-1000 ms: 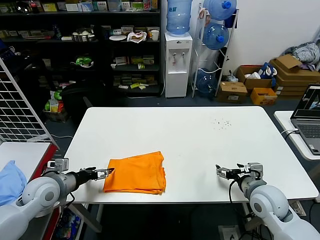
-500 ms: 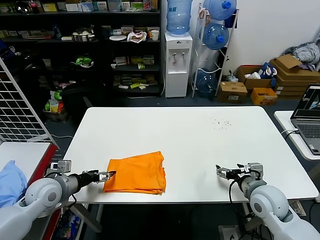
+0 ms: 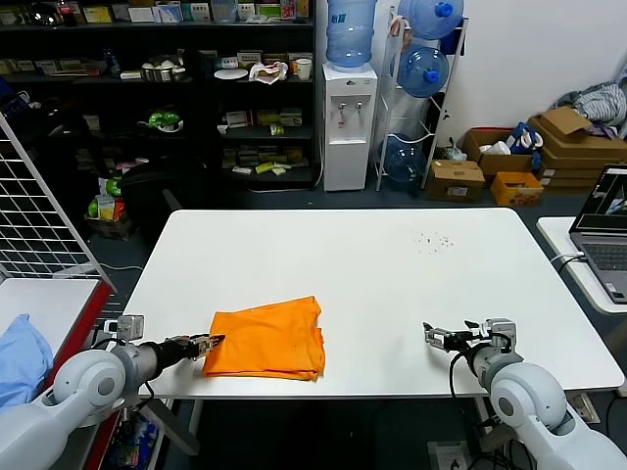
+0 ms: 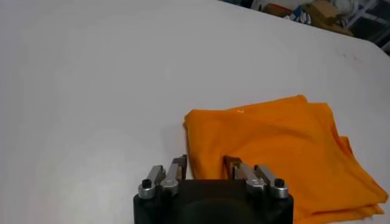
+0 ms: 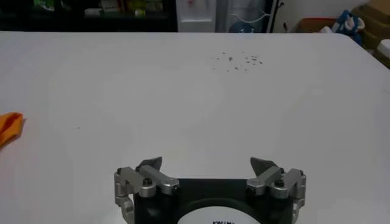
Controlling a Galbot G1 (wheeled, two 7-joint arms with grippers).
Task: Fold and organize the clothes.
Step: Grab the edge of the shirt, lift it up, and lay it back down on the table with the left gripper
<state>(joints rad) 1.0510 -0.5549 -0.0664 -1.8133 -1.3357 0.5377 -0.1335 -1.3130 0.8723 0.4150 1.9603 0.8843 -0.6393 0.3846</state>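
A: Left claw (image 3: 208,342)?
B: Low over the counter (image 3: 392,264), half-closed at the folded orange T-shirt (image 3: 266,339)'s left edge; the wrist view shows fabric between its fingers (image 4: 178,168), grip uncertain. The shirt's long axis runs sideways, rightward from it.
A: Right claw (image 3: 431,335)?
B: Wide open, holding nothing, shirt well to its left.

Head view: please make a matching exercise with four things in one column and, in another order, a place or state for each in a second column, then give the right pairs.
Things:
1. T-shirt
2. left tool
3. right tool
4. blue cloth

Places or states:
A. open, over bare table far from the shirt
B. folded, on the table's near left part
C. on the side surface left of the table
D. at the shirt's left edge

Pairs: 1-B, 2-D, 3-A, 4-C
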